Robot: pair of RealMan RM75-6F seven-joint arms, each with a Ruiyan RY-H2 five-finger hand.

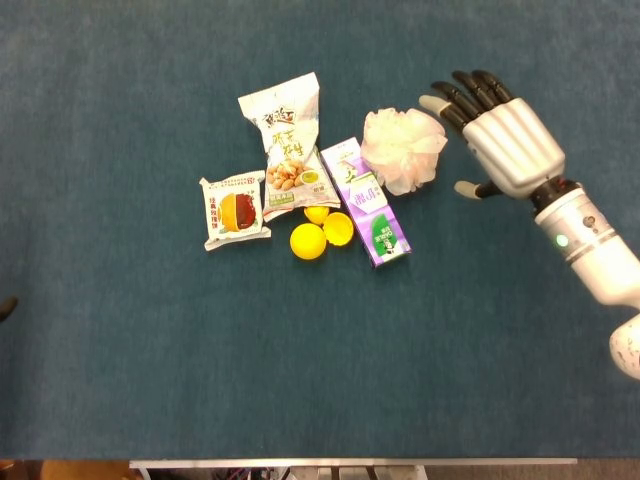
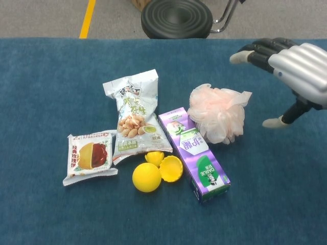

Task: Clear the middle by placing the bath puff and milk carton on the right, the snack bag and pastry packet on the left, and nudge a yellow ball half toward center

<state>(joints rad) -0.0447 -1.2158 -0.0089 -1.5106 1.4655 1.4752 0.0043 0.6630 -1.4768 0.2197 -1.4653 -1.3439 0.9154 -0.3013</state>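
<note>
A pale pink bath puff (image 1: 403,148) (image 2: 218,113) lies beside a purple milk carton (image 1: 365,203) (image 2: 194,152) that lies flat. Left of them are a white snack bag (image 1: 288,145) (image 2: 134,116) and a pastry packet (image 1: 235,212) (image 2: 91,155). Yellow ball halves (image 1: 307,241) (image 2: 147,176) cluster between packet and carton, one (image 1: 338,229) (image 2: 171,167) with its hollow side up. My right hand (image 1: 500,135) (image 2: 296,66) hovers just right of the puff, fingers spread, holding nothing. Of my left hand only a dark tip (image 1: 5,308) shows at the left edge.
The blue table cloth (image 1: 150,380) runs wide on both sides of the cluster. The table's front edge (image 1: 350,463) is at the bottom of the head view. A black round stool (image 2: 177,18) and a yellow floor line (image 2: 87,18) lie beyond the far edge.
</note>
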